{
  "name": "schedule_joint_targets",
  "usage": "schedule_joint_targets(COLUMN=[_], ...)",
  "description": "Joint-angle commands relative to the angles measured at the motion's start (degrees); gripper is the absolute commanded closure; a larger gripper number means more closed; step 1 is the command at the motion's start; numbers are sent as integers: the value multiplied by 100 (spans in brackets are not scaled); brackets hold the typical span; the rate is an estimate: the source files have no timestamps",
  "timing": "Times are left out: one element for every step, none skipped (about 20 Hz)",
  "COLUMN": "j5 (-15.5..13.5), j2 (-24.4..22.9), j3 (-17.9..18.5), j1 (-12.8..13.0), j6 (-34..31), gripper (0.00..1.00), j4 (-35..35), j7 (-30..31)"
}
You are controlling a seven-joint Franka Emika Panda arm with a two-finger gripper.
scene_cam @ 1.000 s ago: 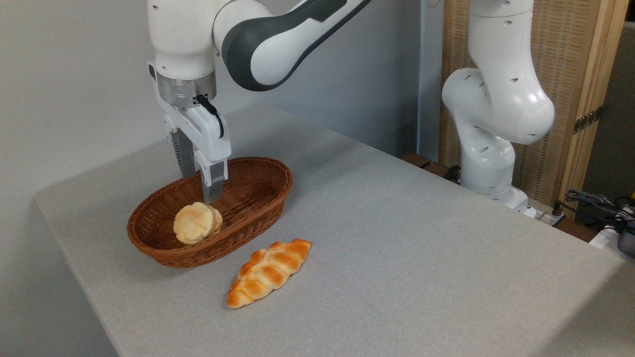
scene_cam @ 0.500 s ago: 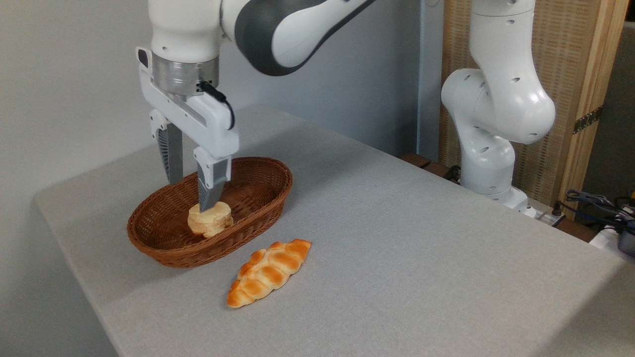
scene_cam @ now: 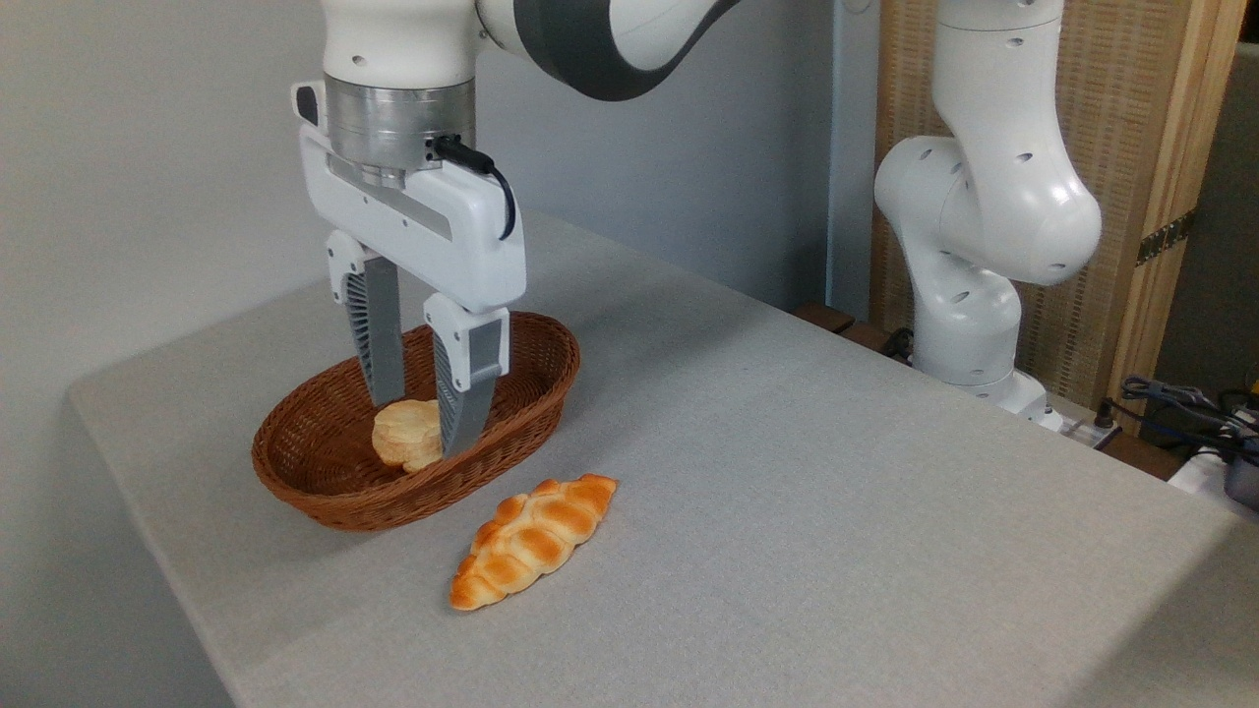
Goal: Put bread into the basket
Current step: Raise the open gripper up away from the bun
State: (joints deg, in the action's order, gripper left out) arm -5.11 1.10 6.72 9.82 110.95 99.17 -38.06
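Bread [scene_cam: 404, 435] inside the basket [scene_cam: 325, 482], gripper [scene_cam: 423, 423] parted above it (holding nothing), braided loaf [scene_cam: 532, 539] just beside the basket.

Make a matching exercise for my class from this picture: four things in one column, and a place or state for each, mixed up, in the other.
Things
1. bread
2. braided loaf
3. basket
4. end effector

Places or states
A. lying on the table, in front of the basket
B. open, fingers well above the bread
C. resting inside the basket
D. reddish-brown wicker, near the table's left edge

Pairs: 1-C, 2-A, 3-D, 4-B
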Motion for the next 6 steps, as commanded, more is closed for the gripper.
schedule_joint_targets(j5=[97, 89, 80, 71, 71, 71], j2=[-66, -66, -66, -66, -66, -66], j3=[162, 189, 189, 198, 189, 198], j1=[55, 55, 55, 55, 55, 55], j6=[-284, -319, -337, -337, -337, -337], gripper=[0, 0, 0, 0, 0, 0], j4=[-38, -38, -38, -38, -38, -38], j7=[-490, -536, -553, -554, -536, -527])
